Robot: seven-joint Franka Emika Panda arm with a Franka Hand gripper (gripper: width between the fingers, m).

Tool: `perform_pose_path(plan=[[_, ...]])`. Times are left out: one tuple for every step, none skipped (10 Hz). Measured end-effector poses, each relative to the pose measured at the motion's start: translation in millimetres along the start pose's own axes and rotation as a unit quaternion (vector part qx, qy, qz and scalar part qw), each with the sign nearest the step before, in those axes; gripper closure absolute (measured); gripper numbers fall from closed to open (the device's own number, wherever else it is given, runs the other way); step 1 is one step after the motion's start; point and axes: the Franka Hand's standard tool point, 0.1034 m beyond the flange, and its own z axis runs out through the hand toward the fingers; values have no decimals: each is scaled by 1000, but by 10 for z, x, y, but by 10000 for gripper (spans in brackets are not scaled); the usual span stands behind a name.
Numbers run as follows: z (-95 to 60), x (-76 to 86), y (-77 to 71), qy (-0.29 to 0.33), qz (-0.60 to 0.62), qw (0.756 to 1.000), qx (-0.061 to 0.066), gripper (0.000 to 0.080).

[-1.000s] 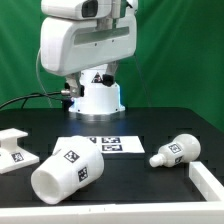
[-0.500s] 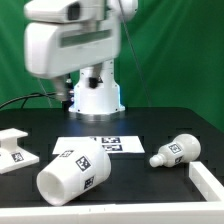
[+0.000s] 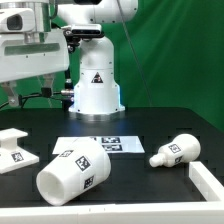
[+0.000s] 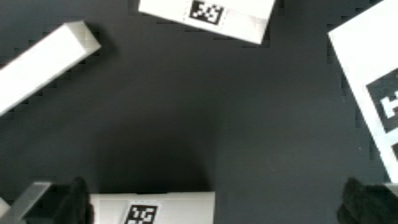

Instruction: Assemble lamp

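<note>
Currently the large matte white tapered shade lies sideways at lower centre of the exterior view, probably light and rigid, best pinched across its rim wall, with blocky white base at left edge, round-headed white bulb at right, gripper spread wide, empty.

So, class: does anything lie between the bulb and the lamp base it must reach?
Yes. In the exterior view the shade lies on its side between the bulb, at that view's right, and the base, at its left. The flat marker board lies between them too, further back.
</note>
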Motion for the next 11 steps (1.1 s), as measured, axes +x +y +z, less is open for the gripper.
perform_pose_path(plan=[[3,-7,1,0,1,1000,0,100],[50,-72,19,5,6,1000,-5,100],[227,-389,44,16,48,998,-26,100],[355,-633,33,14,64,997,-36,100],[485,-843,36,10,54,998,-33,100],[530,-926,84,10,50,999,-13,100],[499,-869,117,11,56,998,-19,100],[505,-862,104,11,55,998,-18,100],[514,-869,101,10,56,998,-17,100],[531,-856,93,10,64,998,-16,100],[571,-789,73,9,87,996,-16,100]])
